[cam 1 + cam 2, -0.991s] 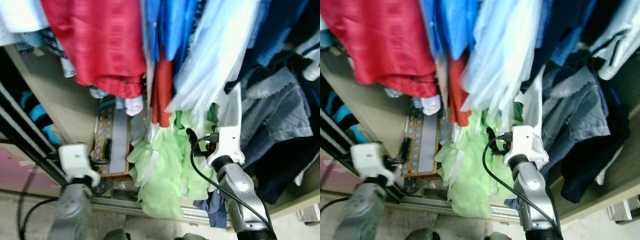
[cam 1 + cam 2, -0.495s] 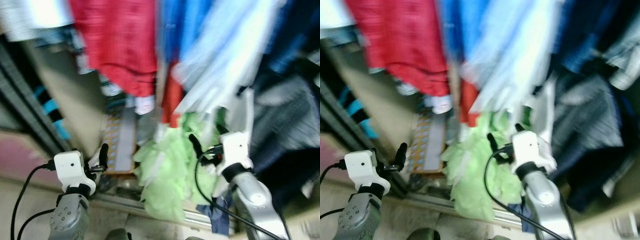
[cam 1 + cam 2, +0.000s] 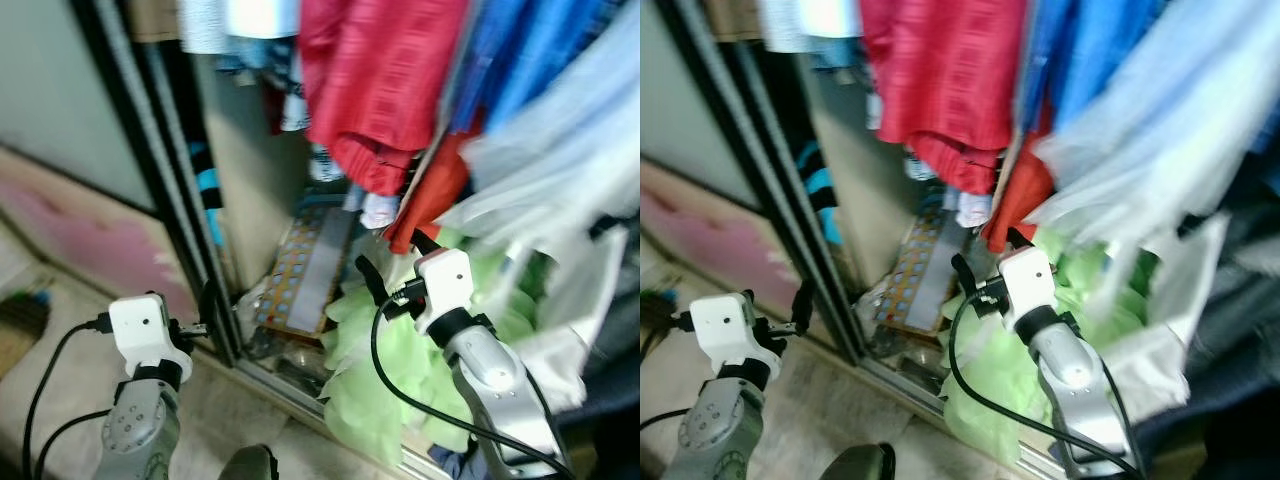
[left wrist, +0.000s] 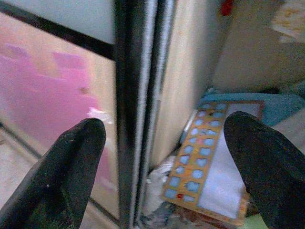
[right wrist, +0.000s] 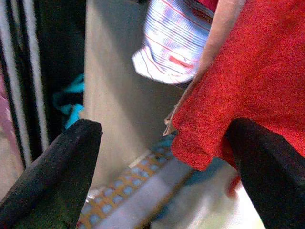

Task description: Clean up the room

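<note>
The robot stands at an open wardrobe crammed with hanging clothes. Its left gripper (image 4: 162,162) is held low in front of the dark sliding-door frame (image 3: 165,170), fingers spread wide apart with nothing between them; the frame's black and silver rails run upright between those fingers in the left wrist view. The right gripper (image 3: 392,262) reaches into the wardrobe, its fingers also parted and empty, just below the hem of a red garment (image 3: 385,85) hanging from above, and just over a pale green heap of fabric (image 3: 375,375) that spills across the wardrobe's floor toward its front edge. To the left of that heap, leaning on the wardrobe floor near the inner side wall, lies a flat patterned board (image 3: 305,270) with blue squares and a grey strip; its long axis runs from the front sill back into the wardrobe. Blue and pale garments (image 3: 545,120) hang to the right of the red one.
</note>
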### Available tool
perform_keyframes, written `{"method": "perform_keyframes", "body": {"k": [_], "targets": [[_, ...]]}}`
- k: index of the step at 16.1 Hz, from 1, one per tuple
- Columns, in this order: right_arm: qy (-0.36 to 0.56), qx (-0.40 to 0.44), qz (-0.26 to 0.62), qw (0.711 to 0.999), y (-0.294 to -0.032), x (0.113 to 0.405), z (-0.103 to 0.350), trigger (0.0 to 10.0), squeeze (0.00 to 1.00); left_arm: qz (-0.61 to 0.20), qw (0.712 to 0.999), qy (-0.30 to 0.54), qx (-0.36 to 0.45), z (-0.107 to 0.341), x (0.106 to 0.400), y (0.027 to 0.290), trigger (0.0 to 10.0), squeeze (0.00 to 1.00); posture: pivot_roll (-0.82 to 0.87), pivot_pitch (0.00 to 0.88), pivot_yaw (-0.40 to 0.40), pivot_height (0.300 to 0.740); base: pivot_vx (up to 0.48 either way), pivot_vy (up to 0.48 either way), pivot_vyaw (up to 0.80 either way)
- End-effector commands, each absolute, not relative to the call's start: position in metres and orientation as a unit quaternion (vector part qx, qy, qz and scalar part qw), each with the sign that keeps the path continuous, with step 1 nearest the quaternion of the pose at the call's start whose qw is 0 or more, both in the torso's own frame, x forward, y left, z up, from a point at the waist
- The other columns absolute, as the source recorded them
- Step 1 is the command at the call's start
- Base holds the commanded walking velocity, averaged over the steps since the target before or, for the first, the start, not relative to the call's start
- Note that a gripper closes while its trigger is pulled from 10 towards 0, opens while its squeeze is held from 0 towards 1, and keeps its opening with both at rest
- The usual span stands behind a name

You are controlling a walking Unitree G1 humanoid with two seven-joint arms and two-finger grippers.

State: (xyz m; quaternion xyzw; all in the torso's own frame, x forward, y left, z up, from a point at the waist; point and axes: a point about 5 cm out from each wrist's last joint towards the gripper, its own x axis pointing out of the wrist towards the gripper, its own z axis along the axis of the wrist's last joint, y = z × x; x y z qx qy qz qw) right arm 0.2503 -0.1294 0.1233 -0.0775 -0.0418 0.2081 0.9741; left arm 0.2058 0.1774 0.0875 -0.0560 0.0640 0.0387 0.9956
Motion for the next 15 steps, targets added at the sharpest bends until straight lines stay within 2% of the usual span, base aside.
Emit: {"method": "perform_keyframes", "body": {"k": [1, 9, 12, 15], "targets": [[-0.033, -0.074, 0.203, 0.976, -0.131, 0.253, 0.120, 10.0, 0.00, 0.036, 0.996, 0.057, -0.051, 0.093, 0.209, 0.176, 10.0, 0.00, 0.04, 0.017, -0.013, 0.740, 0.000, 0.000, 0.80], [-0.012, -0.054, 0.184, 0.981, -0.140, 0.247, 0.114, 10.0, 0.00, 0.037, 0.996, 0.060, -0.050, 0.093, 0.207, 0.176, 10.0, 0.00, 0.03, 0.016, -0.001, 0.740, 0.000, 0.000, 0.80], [-0.002, -0.045, 0.210, 0.977, -0.136, 0.245, 0.112, 10.0, 0.00, 0.041, 0.996, 0.072, -0.029, 0.090, 0.207, 0.176, 10.0, 0.00, 0.03, 0.018, -0.003, 0.740, 0.000, 0.000, 0.80], [0.002, -0.042, 0.231, 0.972, -0.133, 0.243, 0.111, 10.0, 0.00, 0.035, 0.996, 0.067, -0.049, 0.091, 0.208, 0.172, 10.0, 0.00, 0.02, 0.023, -0.006, 0.740, 0.000, 0.000, 0.80]]}}
